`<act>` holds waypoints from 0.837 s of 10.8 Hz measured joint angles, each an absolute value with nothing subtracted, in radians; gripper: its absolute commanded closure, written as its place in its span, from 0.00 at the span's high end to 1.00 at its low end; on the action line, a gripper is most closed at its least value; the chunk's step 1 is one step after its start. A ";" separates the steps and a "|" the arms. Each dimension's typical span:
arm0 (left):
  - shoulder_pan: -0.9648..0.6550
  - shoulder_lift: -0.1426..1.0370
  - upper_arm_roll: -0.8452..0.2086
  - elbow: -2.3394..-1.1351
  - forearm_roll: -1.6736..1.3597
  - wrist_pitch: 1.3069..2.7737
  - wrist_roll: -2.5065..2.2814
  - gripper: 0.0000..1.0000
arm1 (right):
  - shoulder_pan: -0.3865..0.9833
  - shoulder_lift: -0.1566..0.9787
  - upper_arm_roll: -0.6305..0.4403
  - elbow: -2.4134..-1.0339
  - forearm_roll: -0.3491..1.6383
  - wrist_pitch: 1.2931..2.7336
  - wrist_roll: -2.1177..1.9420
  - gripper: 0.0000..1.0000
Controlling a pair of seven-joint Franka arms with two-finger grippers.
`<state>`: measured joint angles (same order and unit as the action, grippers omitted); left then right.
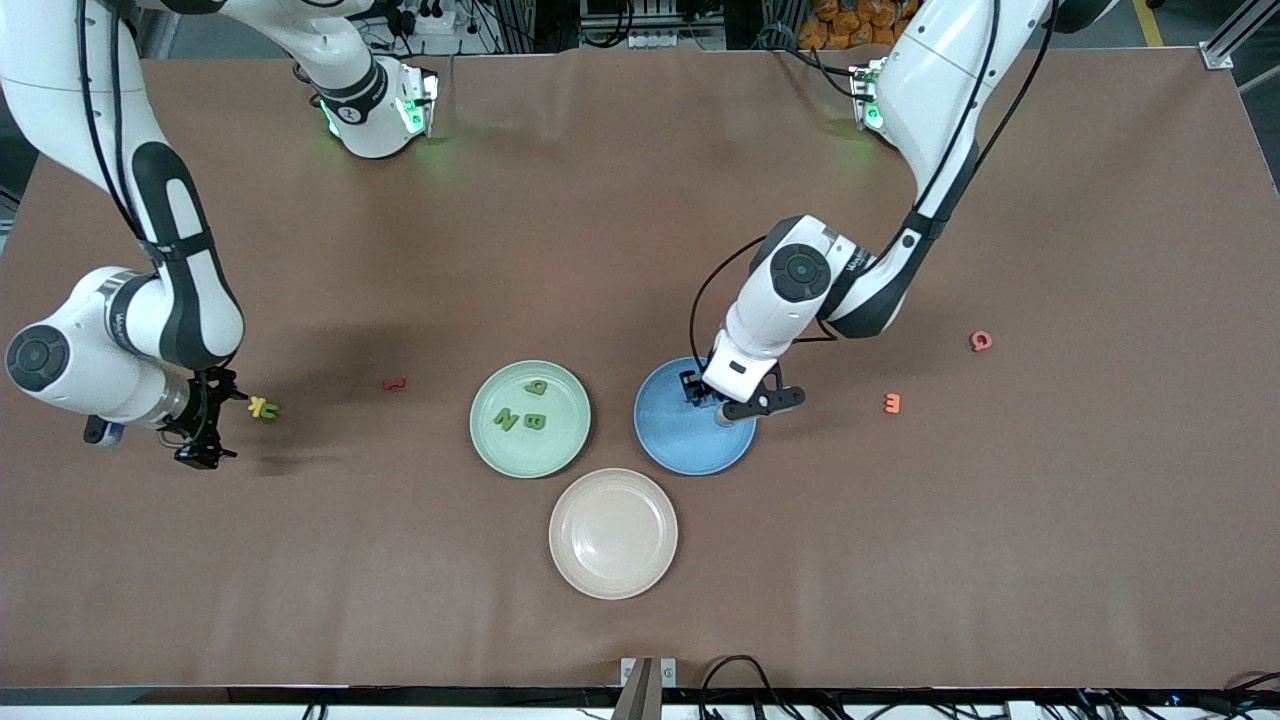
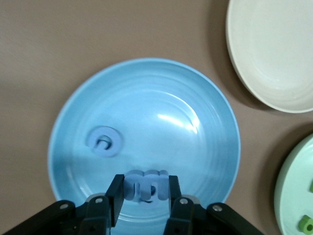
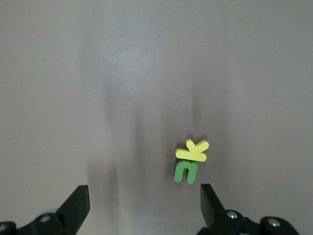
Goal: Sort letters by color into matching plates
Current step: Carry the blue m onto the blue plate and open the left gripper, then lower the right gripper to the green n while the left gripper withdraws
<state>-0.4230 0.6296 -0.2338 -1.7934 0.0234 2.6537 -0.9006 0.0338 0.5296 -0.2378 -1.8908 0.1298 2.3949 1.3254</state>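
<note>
Green plate [image 1: 530, 419] letters [image 1: 527, 407] — perhaps "N", "B"

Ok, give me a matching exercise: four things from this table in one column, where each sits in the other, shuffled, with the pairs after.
Things:
1. green B
2. blue letter
3. yellow K
4. orange E

Places:
A. bare table, toward the left arm's end
B. held in the left gripper over the blue plate
C. on the green plate
D. beside a green letter, by the right gripper

Pairs: 1-C, 2-B, 3-D, 4-A
</note>
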 measured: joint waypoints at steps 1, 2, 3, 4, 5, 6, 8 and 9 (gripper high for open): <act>-0.435 0.641 -0.234 -1.785 0.023 2.662 -0.908 0.97 | 0.034 0.530 -0.238 -1.913 0.130 2.426 1.327 1.00; -0.443 0.649 -0.234 -1.776 0.023 2.669 -0.912 1.00 | 0.034 0.530 -0.238 -1.933 0.130 2.454 1.327 1.00; -0.445 0.654 -0.234 -1.766 0.023 2.675 -0.912 1.00 | 0.034 0.530 -0.238 -1.950 0.130 2.480 1.330 1.00; -0.443 0.656 -0.232 -1.760 0.024 2.677 -0.912 1.00 | 0.034 0.530 -0.237 -1.962 0.130 2.499 1.331 1.00; -0.439 0.656 -0.230 -1.757 0.024 2.677 -0.912 1.00 | 0.034 0.530 -0.237 -1.970 0.131 2.508 1.333 1.00; -0.435 0.656 -0.227 -1.757 0.024 2.676 -0.912 1.00 | 0.034 0.530 -0.237 -1.975 0.131 2.515 1.334 1.00; -0.417 0.657 -0.215 -1.756 0.025 2.632 -0.912 1.00 | 0.034 0.530 -0.236 -1.989 0.131 2.534 1.335 1.00; -0.388 0.656 -0.211 -1.754 0.047 2.590 -0.912 1.00 | 0.034 0.530 -0.234 -1.999 0.131 2.551 1.335 1.00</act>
<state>-0.3878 0.6560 -0.2112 -1.7545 0.0466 2.5896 -0.9123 0.0342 0.5300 -0.2344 -1.9987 0.1309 2.5509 1.3347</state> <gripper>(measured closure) 0.000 0.000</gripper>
